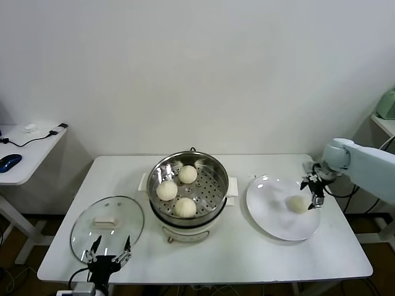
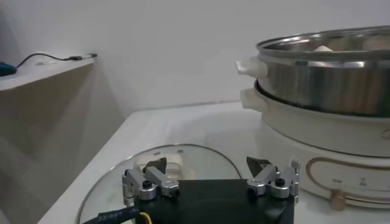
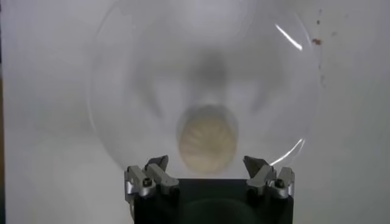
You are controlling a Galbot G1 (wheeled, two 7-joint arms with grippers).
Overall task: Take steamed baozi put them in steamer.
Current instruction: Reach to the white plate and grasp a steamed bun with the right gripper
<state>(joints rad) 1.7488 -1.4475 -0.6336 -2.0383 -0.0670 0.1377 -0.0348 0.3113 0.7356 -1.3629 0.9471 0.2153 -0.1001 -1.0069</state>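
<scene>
One steamed baozi (image 1: 299, 204) lies alone on the white plate (image 1: 271, 216), to the right of the steamer (image 1: 188, 192) — a small cream-white bun, round and domed, its top marked with fine folds that run out from the middle in the right wrist view (image 3: 207, 143). Three more baozi (image 1: 167, 190) sit on the perforated tray inside the steamer, apart from one another: one toward the back, one toward the left, one at the front. The steamer is a shiny steel pot on a white base with side handles (image 2: 251, 67).

The right gripper (image 1: 315, 190) hangs over the plate's far edge from the steamer, just beside the lone bun, its arm reaching in from the right. Its fingers (image 3: 259, 168) stand spread, empty, with the bun ahead of the gap.

The left gripper (image 1: 108, 254) is parked low, in front and to the left of the steamer, over the near rim of the glass lid (image 1: 83, 234) — fingers (image 2: 153, 172) parted, holding nothing.
</scene>
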